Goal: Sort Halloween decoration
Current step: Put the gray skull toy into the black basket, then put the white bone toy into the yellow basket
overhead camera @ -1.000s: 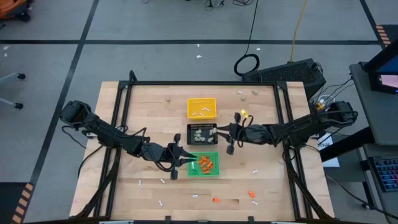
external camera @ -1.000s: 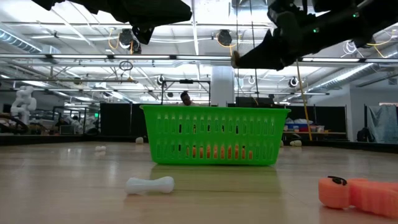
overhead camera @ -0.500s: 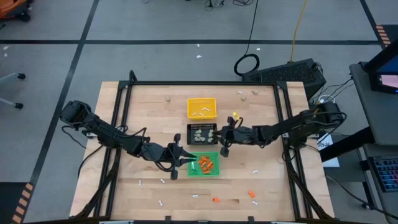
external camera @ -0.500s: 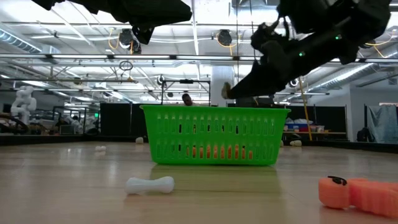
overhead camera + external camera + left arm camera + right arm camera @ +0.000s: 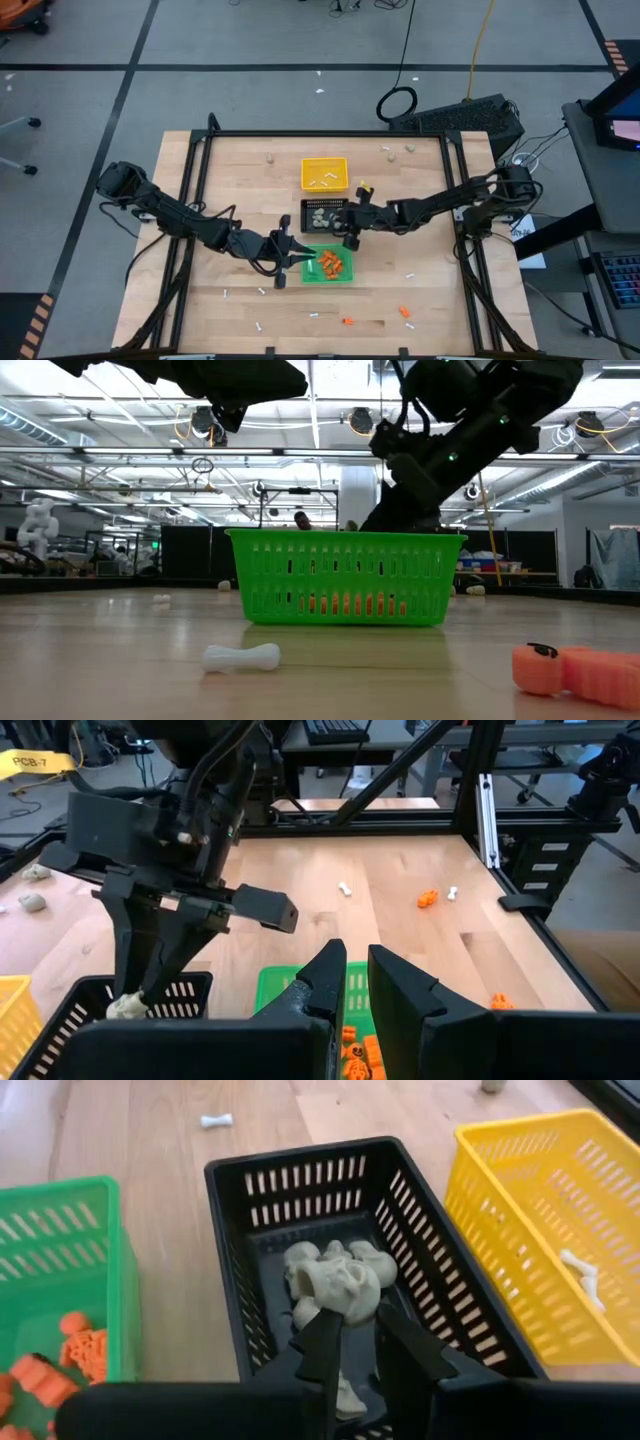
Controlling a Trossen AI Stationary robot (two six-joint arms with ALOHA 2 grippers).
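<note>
**Over the black tray, a beige-grey lump in the right gripper**

Above the black tray (image 5: 240, 1240) your right gripper (image 5: 348, 1330) has its fingers pinched on a beige-grey lump (image 5: 340, 1288), with more lumps lying in the tray beneath it. Your left gripper (image 5: 356, 982) hangs over the green tray (image 5: 330, 278), fingers nearly together and holding nothing; orange bits (image 5: 332, 264) lie inside. White sticks (image 5: 326, 182) sit in the yellow tray (image 5: 324, 161).
</note>
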